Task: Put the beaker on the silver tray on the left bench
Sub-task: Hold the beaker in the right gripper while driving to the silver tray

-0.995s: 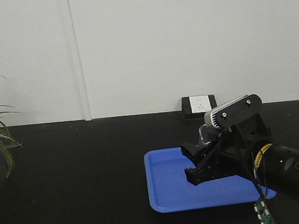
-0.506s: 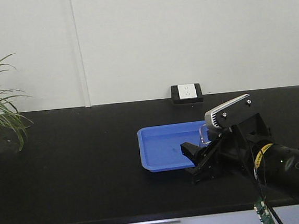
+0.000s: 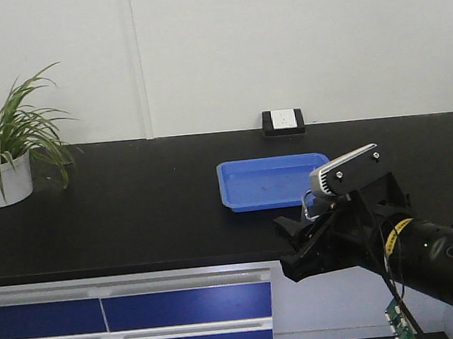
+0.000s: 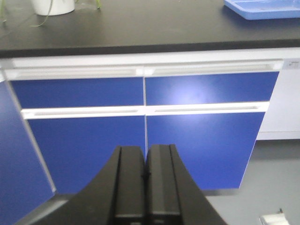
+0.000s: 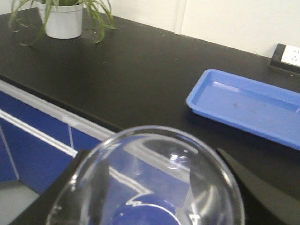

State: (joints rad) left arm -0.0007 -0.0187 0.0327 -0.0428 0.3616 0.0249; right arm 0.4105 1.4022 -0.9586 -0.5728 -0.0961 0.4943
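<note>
Your right fingers (image 5: 262, 187) grip the beaker (image 5: 150, 183) in the air by the tabletop (image 3: 134, 201) edge, blue tray (image 3: 271, 180) at 11 o'clock. Your left fingers (image 4: 131, 183) are closed and empty. No silver tray in view, so the carry's all left.

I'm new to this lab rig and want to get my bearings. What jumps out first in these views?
The clear beaker, held in the right gripper, fills the bottom of the right wrist view. Behind it a bright blue tray sits on the black bench, with a potted plant at its left end. The left gripper is shut, facing blue drawers.
</note>
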